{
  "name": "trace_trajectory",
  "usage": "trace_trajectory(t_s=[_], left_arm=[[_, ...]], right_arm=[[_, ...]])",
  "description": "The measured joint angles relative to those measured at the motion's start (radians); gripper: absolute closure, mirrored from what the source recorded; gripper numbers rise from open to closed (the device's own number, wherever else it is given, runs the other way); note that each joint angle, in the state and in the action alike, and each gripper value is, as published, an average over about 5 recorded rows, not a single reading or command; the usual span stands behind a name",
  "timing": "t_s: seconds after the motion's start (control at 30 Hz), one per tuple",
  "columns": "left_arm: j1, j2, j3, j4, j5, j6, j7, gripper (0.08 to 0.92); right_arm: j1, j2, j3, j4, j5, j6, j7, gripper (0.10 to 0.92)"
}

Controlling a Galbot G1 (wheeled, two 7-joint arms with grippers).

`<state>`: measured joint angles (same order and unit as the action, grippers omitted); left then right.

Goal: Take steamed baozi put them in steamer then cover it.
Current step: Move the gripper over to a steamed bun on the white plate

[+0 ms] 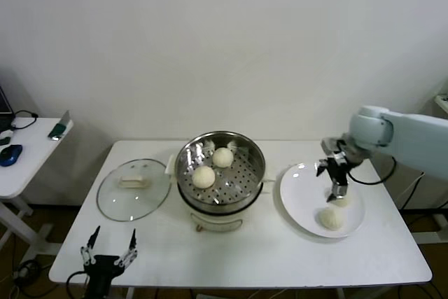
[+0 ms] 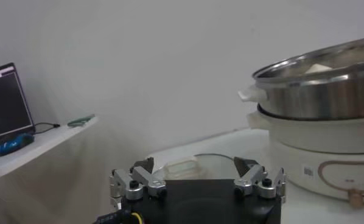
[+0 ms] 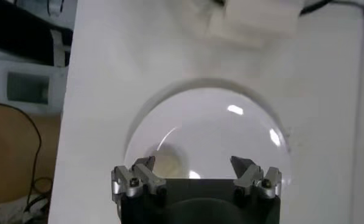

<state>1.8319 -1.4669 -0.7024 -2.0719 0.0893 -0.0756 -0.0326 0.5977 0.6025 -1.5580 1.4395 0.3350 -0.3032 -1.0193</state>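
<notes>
Reaching over the white plate [image 1: 301, 204] on the right part of the table [image 1: 280, 257], the right gripper [image 1: 337, 192] points down just above one bun [image 1: 343, 201] near the plate's far-right edge, with its fingers spread wide in the right wrist view and nothing between them [image 3: 196, 173]. A second bun [image 1: 330, 218] lies on the same plate, nearer the front edge and just beside the first. The steamer [image 1: 220, 173] stands in the middle of the table, uncovered, with two more buns resting on its perforated tray: one [image 1: 222, 157] toward the back and one [image 1: 204, 176] nearer the front left, close together. The glass lid [image 1: 134, 188] lies flat on the table just left of the steamer, its white handle facing up. The left gripper [image 1: 109, 248] is parked low at the front-left edge of the table, fingers wide apart and holding nothing; its wrist camera looks across the tabletop at the steamer's steel wall and white base [image 2: 328, 122]. A small side table [image 1: 21, 166] stands off to the left with a blue object [image 1: 10, 154] on it.
</notes>
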Motion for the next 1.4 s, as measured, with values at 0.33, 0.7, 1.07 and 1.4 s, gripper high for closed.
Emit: trace_trajectory(t_s=[0.33, 0.7, 1.07, 1.4], left_arm=[[0.013, -0.011, -0.005, 0.005, 0.015, 0.004, -0.016, 0.177], [0.010, -0.015, 0.001, 0.019, 0.026, 0.005, -0.023, 0.177], [0.012, -0.016, -0.003, 0.024, 0.027, 0.003, -0.026, 0.177], [0.012, -0.016, 0.000, 0.028, 0.028, 0.002, -0.027, 0.177]], right_arm=[[-0.229, -0.022, 0.148, -0.080, -0.136, 0.021, -0.005, 0.203], [-0.347, 0.028, 0.253, -0.164, -0.188, 0.035, -0.015, 0.203], [-0.376, 0.060, 0.268, -0.200, -0.200, 0.041, -0.030, 0.231], [-0.374, 0.075, 0.261, -0.219, -0.202, 0.050, -0.043, 0.327]])
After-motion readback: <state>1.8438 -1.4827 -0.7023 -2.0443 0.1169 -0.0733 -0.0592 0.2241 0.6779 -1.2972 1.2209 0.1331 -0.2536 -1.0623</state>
